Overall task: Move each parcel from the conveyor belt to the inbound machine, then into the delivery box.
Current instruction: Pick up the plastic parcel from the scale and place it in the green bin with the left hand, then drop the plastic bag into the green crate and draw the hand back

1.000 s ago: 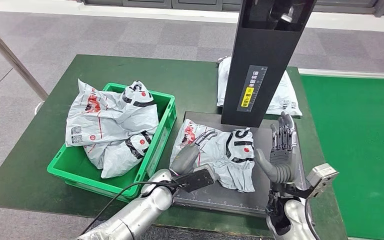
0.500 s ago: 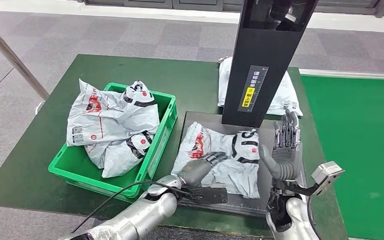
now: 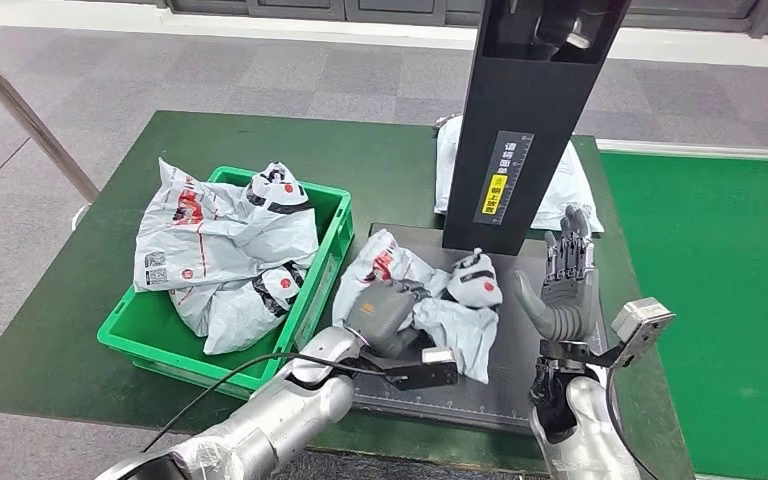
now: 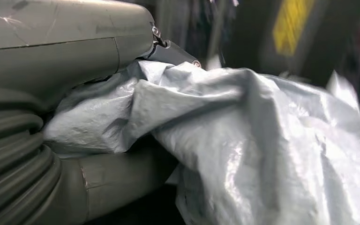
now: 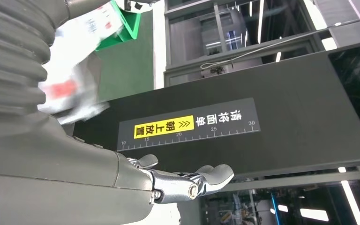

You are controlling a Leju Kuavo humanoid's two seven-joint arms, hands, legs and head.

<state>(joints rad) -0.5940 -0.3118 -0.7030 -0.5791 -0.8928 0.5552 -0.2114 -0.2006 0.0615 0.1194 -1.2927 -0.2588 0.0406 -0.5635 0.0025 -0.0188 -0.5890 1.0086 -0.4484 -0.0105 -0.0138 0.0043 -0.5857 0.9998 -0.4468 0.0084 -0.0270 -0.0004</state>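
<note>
Green table (image 3: 380, 160) spans most of the head view; a bright green belt surface (image 3: 730, 290) runs along its right side.

Inbound machine: tall black column (image 3: 530, 110) with a yellow-and-black ruler label (image 3: 503, 178), standing at the back of a flat black base plate (image 3: 520, 375). In the right wrist view the same column (image 5: 281, 117) and its label (image 5: 187, 124) fill the background.

Green delivery box (image 3: 325, 255) sits left of the base plate, nearly touching it. Several crumpled white parcels (image 3: 222, 250) with red and black print are heaped in it, rising above the rim.

Parcel on machine (image 3: 460, 300): white poly bag, red and black markings, bunched up on the base plate, its left portion close to the box wall. Left wrist view shows the bag (image 4: 262, 140) creased and gathered right against the hand.

Another white parcel (image 3: 570, 190) lies on the table behind the column, partly hidden by it.

Left hand (image 3: 385, 315) is on the parcel's left half, fingers curled into the plastic, holding a fold of it; the left wrist view confirms plastic caught between thumb (image 4: 117, 173) and palm.

Right hand (image 3: 563, 290) stands upright at the right edge of the base plate, fingers extended and apart, holding nothing, just beside the parcel and not touching it.
</note>
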